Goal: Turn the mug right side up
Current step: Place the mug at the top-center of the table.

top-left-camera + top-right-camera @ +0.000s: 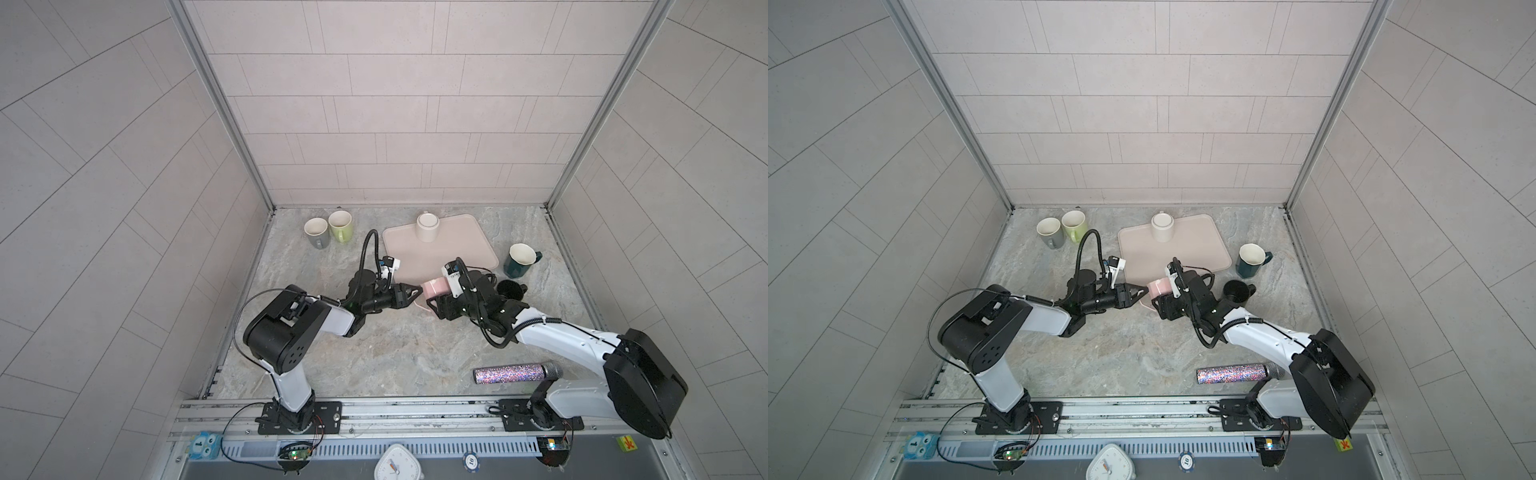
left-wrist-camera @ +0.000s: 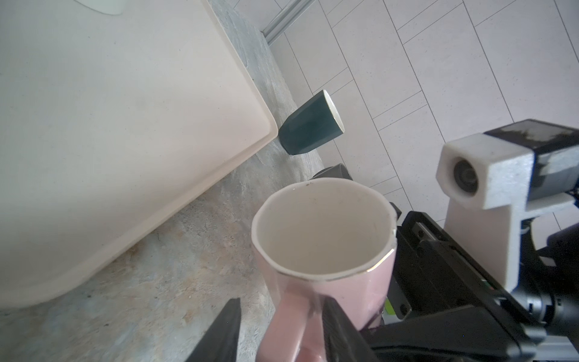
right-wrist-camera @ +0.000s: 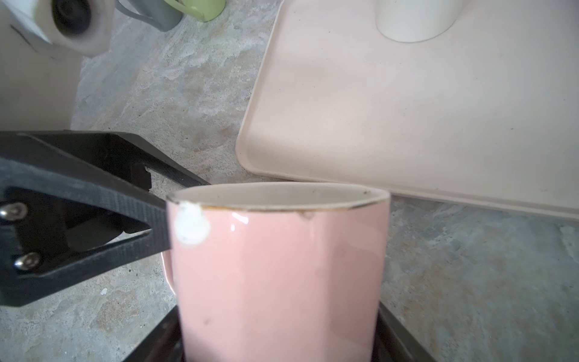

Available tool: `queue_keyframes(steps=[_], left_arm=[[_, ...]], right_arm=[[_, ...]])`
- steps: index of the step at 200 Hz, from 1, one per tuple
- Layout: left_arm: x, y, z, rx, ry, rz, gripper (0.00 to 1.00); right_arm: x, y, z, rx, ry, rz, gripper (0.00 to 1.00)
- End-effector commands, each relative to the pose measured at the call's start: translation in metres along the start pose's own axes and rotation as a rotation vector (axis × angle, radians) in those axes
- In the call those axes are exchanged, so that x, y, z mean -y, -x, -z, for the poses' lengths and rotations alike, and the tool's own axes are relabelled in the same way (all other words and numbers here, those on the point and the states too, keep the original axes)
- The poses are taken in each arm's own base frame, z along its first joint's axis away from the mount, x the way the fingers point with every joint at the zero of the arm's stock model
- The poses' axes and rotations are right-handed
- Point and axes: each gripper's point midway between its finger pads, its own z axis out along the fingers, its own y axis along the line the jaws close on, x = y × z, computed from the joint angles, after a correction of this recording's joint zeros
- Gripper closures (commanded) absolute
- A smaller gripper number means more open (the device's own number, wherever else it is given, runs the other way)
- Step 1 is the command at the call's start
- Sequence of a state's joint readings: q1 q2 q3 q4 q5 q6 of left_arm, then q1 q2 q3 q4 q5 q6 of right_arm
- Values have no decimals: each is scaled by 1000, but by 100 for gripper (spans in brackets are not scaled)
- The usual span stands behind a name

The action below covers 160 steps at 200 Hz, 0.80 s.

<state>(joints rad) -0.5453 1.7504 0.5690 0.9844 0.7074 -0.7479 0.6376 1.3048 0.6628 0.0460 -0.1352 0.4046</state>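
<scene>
A pink mug with a white inside hangs tilted just above the marble table, near the tray's front edge. My right gripper is shut on the mug's body, one finger on each side. The mouth points away from that gripper. My left gripper straddles the pink handle. One finger lies against the handle, and a gap shows at the other, so it is open.
The beige tray behind holds an upside-down white mug. Grey and green mugs stand at the back left. At the right are a teal mug and a black mug. A glitter microphone lies front right.
</scene>
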Motion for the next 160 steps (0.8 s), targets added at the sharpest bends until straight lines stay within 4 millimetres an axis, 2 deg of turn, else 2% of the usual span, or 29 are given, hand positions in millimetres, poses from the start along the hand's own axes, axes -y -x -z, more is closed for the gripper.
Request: queue_keyframes(steps=[1, 26, 67, 93, 133, 152, 160], left_arm=[[7, 3, 3, 17, -25, -28, 56], [7, 2, 6, 24, -20, -27, 56], [6, 1, 7, 22, -9, -30, 57], [7, 4, 4, 16, -11, -32, 66], [10, 12, 5, 23, 16, -62, 80], [10, 14, 7, 27, 33, -71, 100], [11, 14, 7, 29, 36, -74, 100]], right_arm=[[-17, 43, 14, 151, 68, -8, 45], [-12, 43, 11, 146, 41, -25, 45], [-17, 47, 12, 158, 68, -35, 45], [-24, 46, 11, 153, 107, -28, 45], [-21, 43, 12, 152, 97, -21, 45], [-21, 42, 11, 152, 93, -21, 45], [-20, 42, 10, 153, 92, -22, 45]])
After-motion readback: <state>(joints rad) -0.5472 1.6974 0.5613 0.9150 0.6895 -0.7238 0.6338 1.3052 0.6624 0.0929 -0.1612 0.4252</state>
